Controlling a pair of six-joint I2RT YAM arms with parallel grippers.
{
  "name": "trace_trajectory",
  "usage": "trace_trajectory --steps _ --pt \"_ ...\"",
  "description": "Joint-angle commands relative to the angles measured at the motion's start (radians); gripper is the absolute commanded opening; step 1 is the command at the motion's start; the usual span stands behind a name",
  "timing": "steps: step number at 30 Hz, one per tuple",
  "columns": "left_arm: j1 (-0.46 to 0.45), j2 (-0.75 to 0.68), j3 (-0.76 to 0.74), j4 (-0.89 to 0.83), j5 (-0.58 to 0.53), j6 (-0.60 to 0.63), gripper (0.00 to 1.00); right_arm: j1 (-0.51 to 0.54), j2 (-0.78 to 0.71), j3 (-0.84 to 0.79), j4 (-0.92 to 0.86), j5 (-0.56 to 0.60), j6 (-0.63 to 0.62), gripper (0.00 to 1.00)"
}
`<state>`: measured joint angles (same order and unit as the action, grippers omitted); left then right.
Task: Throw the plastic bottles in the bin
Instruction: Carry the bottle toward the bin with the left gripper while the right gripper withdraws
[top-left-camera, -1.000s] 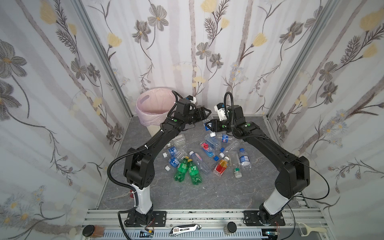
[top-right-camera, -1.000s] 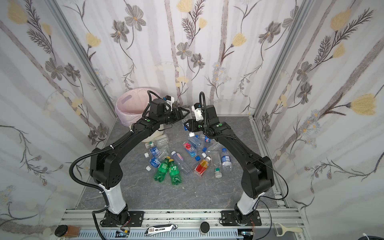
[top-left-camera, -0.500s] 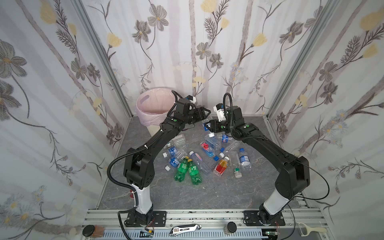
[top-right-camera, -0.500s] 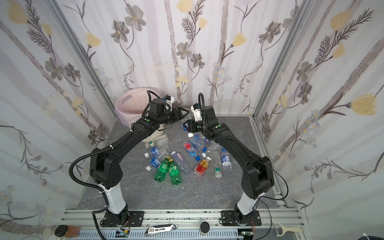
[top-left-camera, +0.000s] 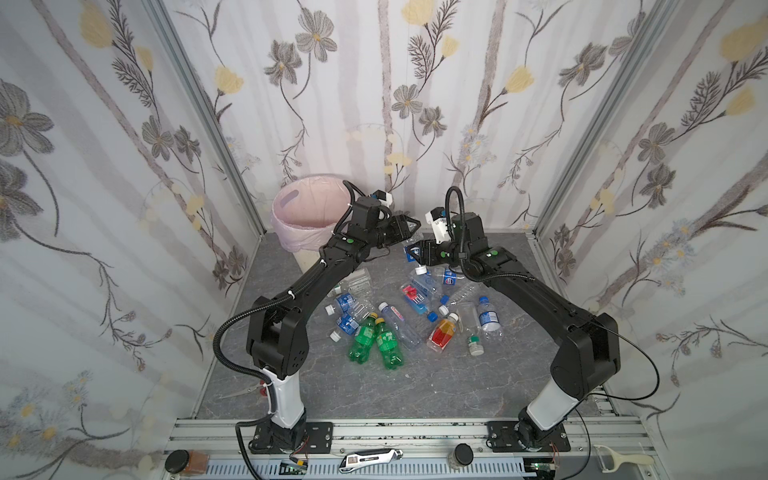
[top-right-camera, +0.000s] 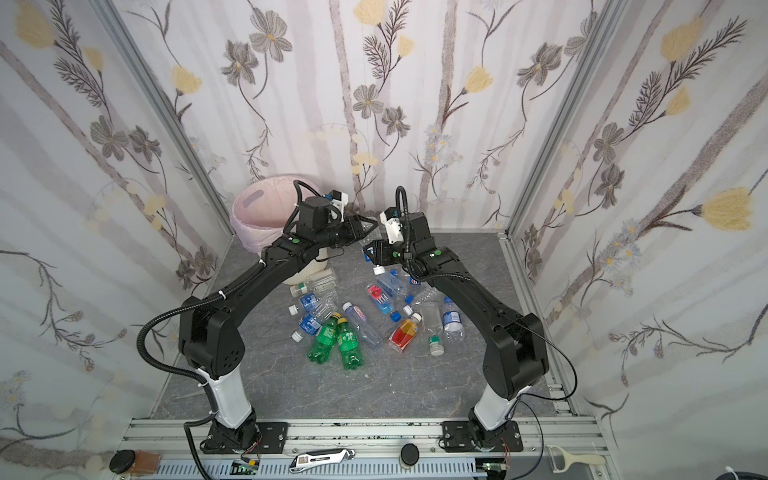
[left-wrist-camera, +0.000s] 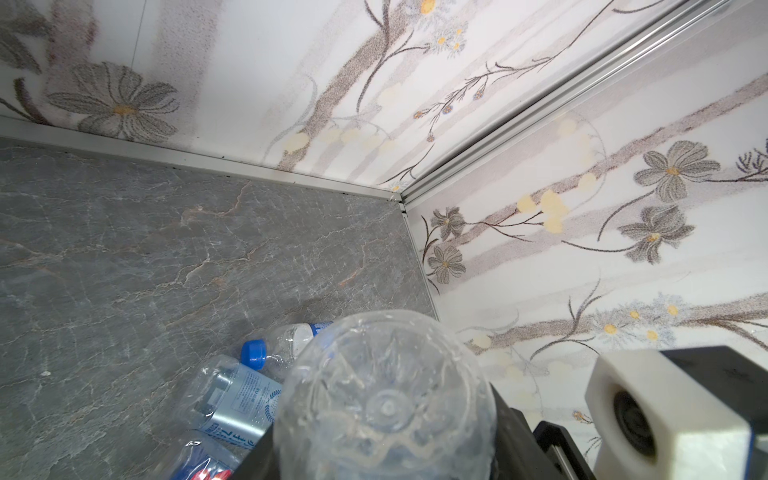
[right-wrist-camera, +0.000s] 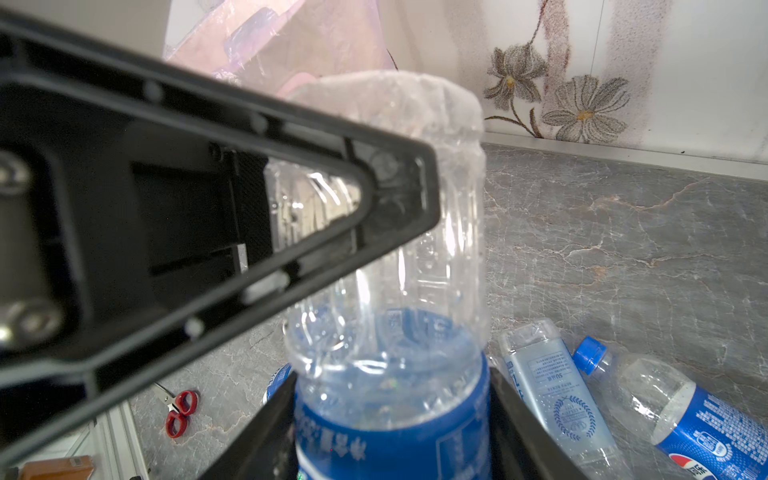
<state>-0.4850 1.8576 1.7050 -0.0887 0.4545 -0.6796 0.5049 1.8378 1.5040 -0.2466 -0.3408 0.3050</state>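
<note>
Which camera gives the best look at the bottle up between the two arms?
The right wrist view: the bottle fills it, clear body and blue label plain. The left wrist view shows only its clear base. In both top views it is tiny and partly hidden.

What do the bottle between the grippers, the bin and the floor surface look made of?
The clear bottle: thin glossy transparent plastic, dented and crinkled, with a printed blue film label. The bin: seemingly matte cream hard plastic, under a thin translucent pink bag. The tabletop: grey veined stone look, possibly a printed sheet.
</note>
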Motion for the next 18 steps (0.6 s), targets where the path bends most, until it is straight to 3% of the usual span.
trace_trajectory --steps 1,4,8,18 --pt "0.003 -0.026 0.001 0.018 -0.033 0.028 0.51 0.004 -0.021 -0.004 0.05 -0.03 -0.004 0.71" --pt "0.008 -0.04 0.002 0.017 -0.047 0.034 0.5 0.005 -0.038 -0.011 0.06 -0.021 0.001 0.77" --pt "0.024 -0.067 0.015 0.017 -0.079 0.051 0.5 0.005 -0.065 -0.016 0.066 -0.009 0.004 0.99" --pt "0.101 -0.122 0.074 0.015 -0.129 0.081 0.49 0.009 -0.128 -0.025 0.122 -0.011 0.034 1.0"
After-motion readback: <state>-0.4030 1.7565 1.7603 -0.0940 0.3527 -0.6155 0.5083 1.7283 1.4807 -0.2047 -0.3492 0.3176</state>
